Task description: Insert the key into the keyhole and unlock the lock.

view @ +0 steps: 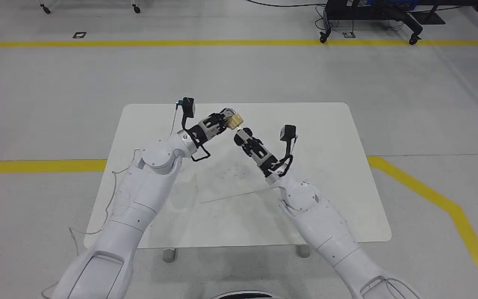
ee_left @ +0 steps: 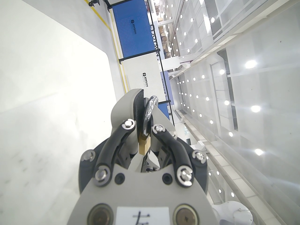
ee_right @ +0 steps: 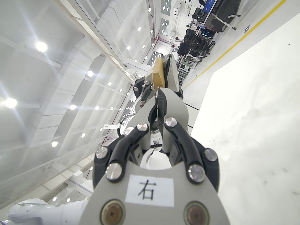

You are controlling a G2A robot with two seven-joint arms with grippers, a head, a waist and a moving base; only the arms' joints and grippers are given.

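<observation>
A brass padlock (view: 235, 119) hangs above the middle of the white table (view: 328, 172), with my left gripper (view: 227, 119) shut on it. In the left wrist view the silver shackle lies between the fingers, and the brass body (ee_left: 144, 145) sits toward the palm. My right gripper (view: 242, 137) stands just in front of the lock, fingers shut. In the right wrist view its tips (ee_right: 160, 92) are just short of the end of the padlock (ee_right: 158, 74). The key is almost wholly hidden between the pads, so I cannot tell whether it is in the keyhole.
Both arms meet over the table's middle, well above its surface. Yellow floor lines (view: 224, 42) run behind and beside the table. A dark wheeled rack (view: 373, 15) stands far back on the right.
</observation>
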